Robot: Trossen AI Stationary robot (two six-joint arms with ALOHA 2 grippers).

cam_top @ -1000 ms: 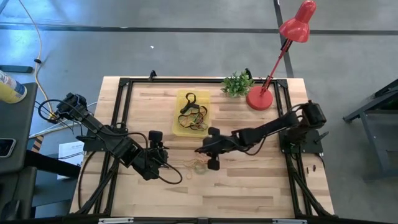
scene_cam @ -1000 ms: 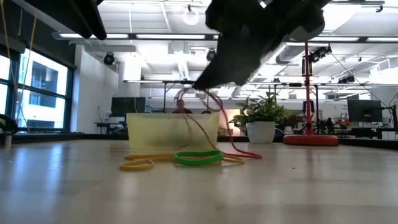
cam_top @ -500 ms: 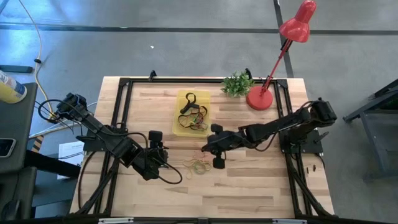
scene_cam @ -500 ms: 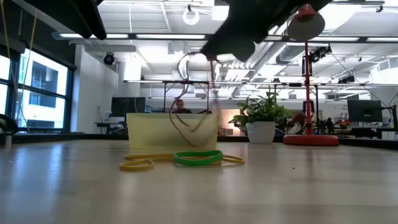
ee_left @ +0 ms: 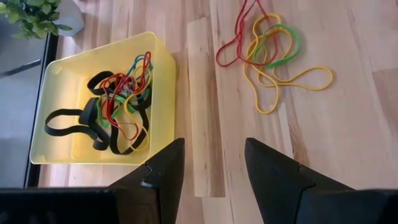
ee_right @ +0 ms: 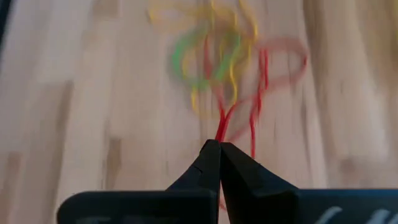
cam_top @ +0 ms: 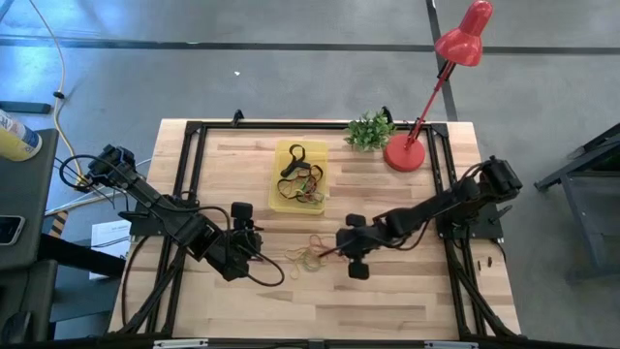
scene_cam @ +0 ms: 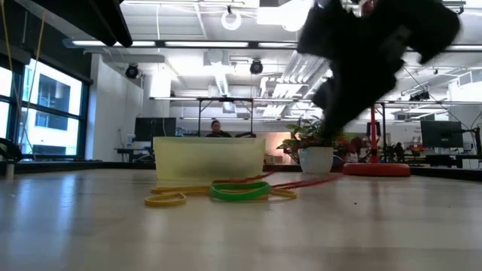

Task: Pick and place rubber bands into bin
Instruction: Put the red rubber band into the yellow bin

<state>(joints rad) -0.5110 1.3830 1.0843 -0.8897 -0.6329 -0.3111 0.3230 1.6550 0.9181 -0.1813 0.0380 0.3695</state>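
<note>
right pincer (ee_right: 217,146): fingers pinched together on a red band (ee_right: 258,87), low over the worktop (cam_top: 407,291), just right of the loose pile; seen at (cam_top: 341,247) from above
red band: one end in the right pincer, the rest lies stretched across the worktop into the pile; shows as a red line at (scene_cam: 301,181) and a loop at (ee_left: 239,37)
loose pile: yellow bands (ee_left: 292,78) and a green band (ee_left: 283,53) tangled flat on the worktop, in front of the bin, between the two pincers; green also at (scene_cam: 239,190), pile at (cam_top: 310,256)
bin (cam_top: 281,155): yellow, back centre of the worktop, apart from the pile; wall at (ee_left: 102,53) and (scene_cam: 207,158)
bands in bin (ee_left: 115,106): black, red, green, yellow, blue tangle, all inside the walls
left pincer (ee_left: 211,165): fingers apart, holding nothing, just left of the pile, pointing toward bin and pile; at (cam_top: 254,236) from above
lamp (cam_top: 426,107): red, back right corner, base on the worktop
plant (cam_top: 369,130): small, green, just left of the lamp base
background: person (scene_cam: 217,128) behind the bin, far off in the room
</note>
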